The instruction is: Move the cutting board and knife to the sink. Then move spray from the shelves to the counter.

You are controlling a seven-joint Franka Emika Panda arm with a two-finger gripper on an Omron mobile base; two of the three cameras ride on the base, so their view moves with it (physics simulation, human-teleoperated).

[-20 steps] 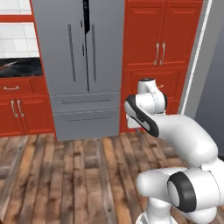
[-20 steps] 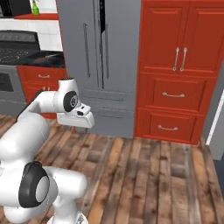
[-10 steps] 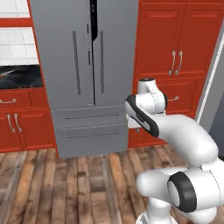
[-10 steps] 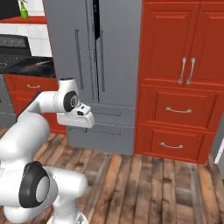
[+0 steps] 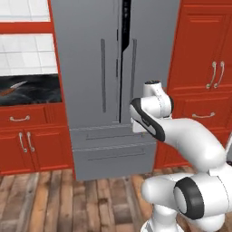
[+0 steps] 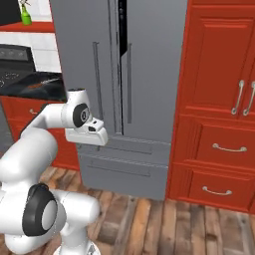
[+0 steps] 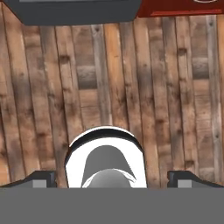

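The white arm's two-finger gripper [image 7: 112,178] hangs folded close to the robot's body, facing straight down at the brown wooden plank floor [image 7: 131,78]; its 2 dark fingertips [image 7: 37,178] stand wide apart at the bottom of the hand view with nothing between them; I judge this a tucked travelling pose, kept compact because the base stands in front of the tall grey double-door refrigerator [image 5: 113,81] and has not yet reached any of the task's things.

Left of the refrigerator runs the black marble-patterned counter [image 5: 36,93] over red cabinet fronts with silver handles [image 5: 27,136]; on it, near the left edge of the left base view, lies something small with a pale blade and a reddish body, probably the knife [image 5: 13,87]; its long axis seems to slant shallowly, the pale tip up and toward the refrigerator, though it is too small to be sure; whether the cutting board lies under it I cannot tell.

Also left of the refrigerator and higher, the green spray bottle [image 6: 24,13] stands upright on the thick red slab shelf [image 6: 35,26], its long axis vertical, head uppermost; it sits well apart from the gripper.
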